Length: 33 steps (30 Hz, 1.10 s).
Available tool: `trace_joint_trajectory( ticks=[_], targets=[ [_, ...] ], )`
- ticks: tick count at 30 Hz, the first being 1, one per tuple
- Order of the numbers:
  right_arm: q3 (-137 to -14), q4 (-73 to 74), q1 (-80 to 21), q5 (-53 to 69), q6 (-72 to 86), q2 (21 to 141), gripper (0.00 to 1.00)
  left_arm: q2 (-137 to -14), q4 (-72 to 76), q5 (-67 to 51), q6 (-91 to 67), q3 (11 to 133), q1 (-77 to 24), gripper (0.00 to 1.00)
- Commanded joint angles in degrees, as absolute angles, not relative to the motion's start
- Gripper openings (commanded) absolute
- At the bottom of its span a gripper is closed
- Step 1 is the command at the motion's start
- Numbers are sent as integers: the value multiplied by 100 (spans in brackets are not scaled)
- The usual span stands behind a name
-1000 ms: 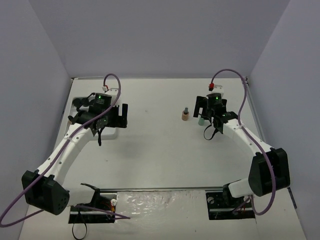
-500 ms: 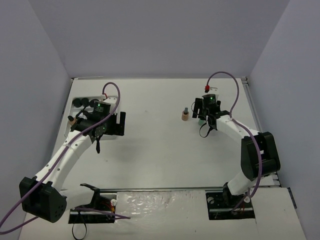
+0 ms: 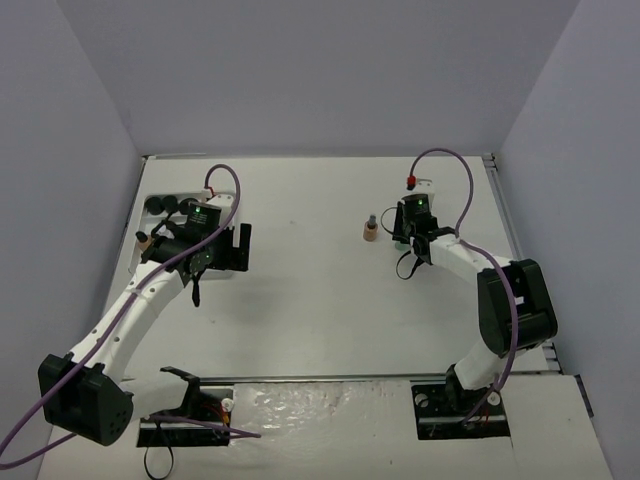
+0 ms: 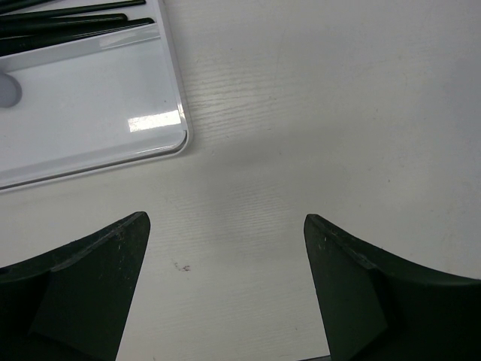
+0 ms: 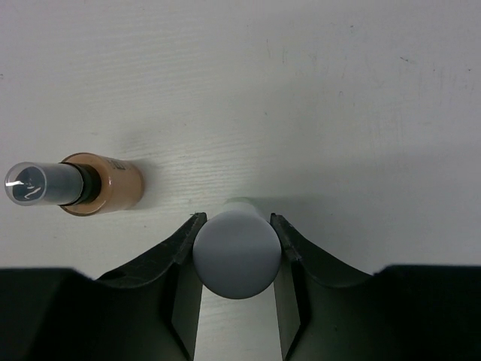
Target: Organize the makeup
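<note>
A green-white bottle with a pale grey cap (image 5: pixel 237 256) stands upright on the table, and my right gripper (image 5: pixel 237 218) is shut on it, a finger pressed against each side of the cap. In the top view the right gripper (image 3: pixel 401 232) sits right of centre. A beige bottle with a clear grey cap (image 5: pixel 101 184) stands just left of it, also seen as the beige bottle (image 3: pixel 370 230). My left gripper (image 4: pixel 224 219) is open over bare table beside the white tray's corner (image 4: pixel 176 139). Thin black brushes (image 4: pixel 68 22) lie in the tray.
The white tray (image 3: pixel 148 220) lies at the far left under the left arm, with black round pots (image 3: pixel 165 205) at its back end. Grey walls close in the table on three sides. Purple cables loop above both wrists.
The right gripper's jaws have closed onto the grey-capped bottle, and that arm has lowered towards the table. The left arm shifted a little early on, then stayed still with its jaws wide.
</note>
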<state>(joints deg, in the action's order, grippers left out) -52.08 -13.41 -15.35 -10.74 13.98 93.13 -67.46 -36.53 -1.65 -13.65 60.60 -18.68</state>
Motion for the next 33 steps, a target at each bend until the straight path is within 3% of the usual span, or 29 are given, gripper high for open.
trace_joint_trajectory(
  ticks=[1,12,22,33],
  targets=[
    [-5015,-1538,-1544,-1250,1175,8831,0,-6592,-3401,-200,-1334,6256,-1837,81],
    [-4957,-1662,-2996,-648,506,7840,0,-6626,-3638,-110,-1440,6698,-1822,81],
    [-5937,-2276,-4376,263,-241,9160,0,-6284,-4313,180,-1529,6976,-1514,81],
    [-6427,-2744,-4876,625,-573,10111,0,-5765,-4667,109,-1629,6793,-1195,81]
  ],
)
